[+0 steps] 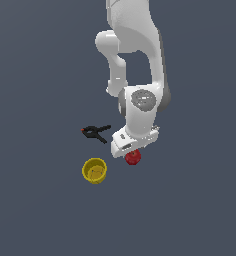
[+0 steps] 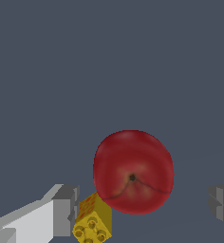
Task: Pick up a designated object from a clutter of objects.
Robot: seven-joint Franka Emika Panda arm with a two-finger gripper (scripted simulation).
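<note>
round glossy red apple (image 2: 133,172) is bracketed by the spread gripper (image 2: 144,209), nothing pinched yet, with a tiny studded yellow block (image 2: 91,222) crowding at its seven o'clock.

apple (image 2: 133,172): sits between the spread fingers (image 2: 66,210), gap on both sides, wider on the far finger's side
yellow block (image 2: 92,220): obstacle, touching or just beside the apple, wedged between it and the near finger
clamp (image 1: 96,132): near the tool (image 1: 133,146), on the exterior view's left, apart from the apple
yellow cup (image 1: 95,170): apart from the apple, exterior view's left
counter (image 1: 200,200): open on the exterior view's right of the apple
</note>
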